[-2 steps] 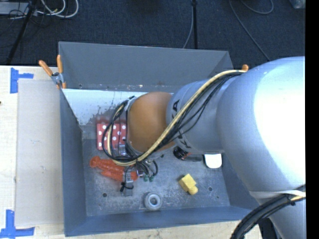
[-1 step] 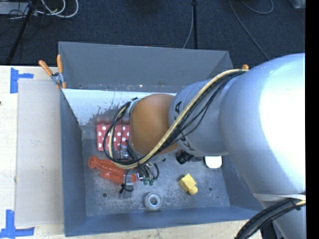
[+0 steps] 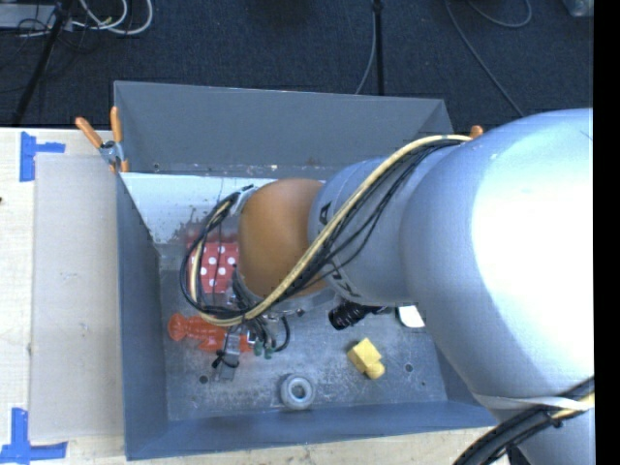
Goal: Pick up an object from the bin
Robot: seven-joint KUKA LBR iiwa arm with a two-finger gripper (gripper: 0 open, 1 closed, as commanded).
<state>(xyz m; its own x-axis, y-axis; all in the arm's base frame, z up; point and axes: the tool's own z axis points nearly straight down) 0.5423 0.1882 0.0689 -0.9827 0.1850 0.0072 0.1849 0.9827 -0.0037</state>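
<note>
Orange-red piece (image 3: 192, 328): lies on the floor of the bin at the left, toward the near wall, stretched left to right. Its right end runs in under the cable loops and the dark tip of the arm, so its shape there is hidden.
Jaws: low over the floor just to the right of the orange-red piece, behind the cable loops. I cannot tell whether they are open or closed, nor whether anything sits between them.
Arm (image 3: 504, 260): a thick grey body reaching in from the right and covering the right half of the bin.
Orange cover (image 3: 276, 235): round, on the wrist, above the left middle of the floor.
Cables (image 3: 341, 219): black and yellow, running along the arm and hanging in loops at the left of the cover.
Red block with white dots (image 3: 218, 264): just left of the orange cover, partly hidden by it and crossed by the loops, farther back than the orange-red piece.
Yellow block (image 3: 366, 357): on the floor right of the middle, tilted, clear of the arm.
Metal ring (image 3: 296, 389): flat on the floor close to the near wall, between the orange-red piece and the yellow block.
White scrap (image 3: 412, 317): showing at the arm's lower edge, beyond the yellow block.
Bin (image 3: 281, 124): grey metal with sloping walls.
</note>
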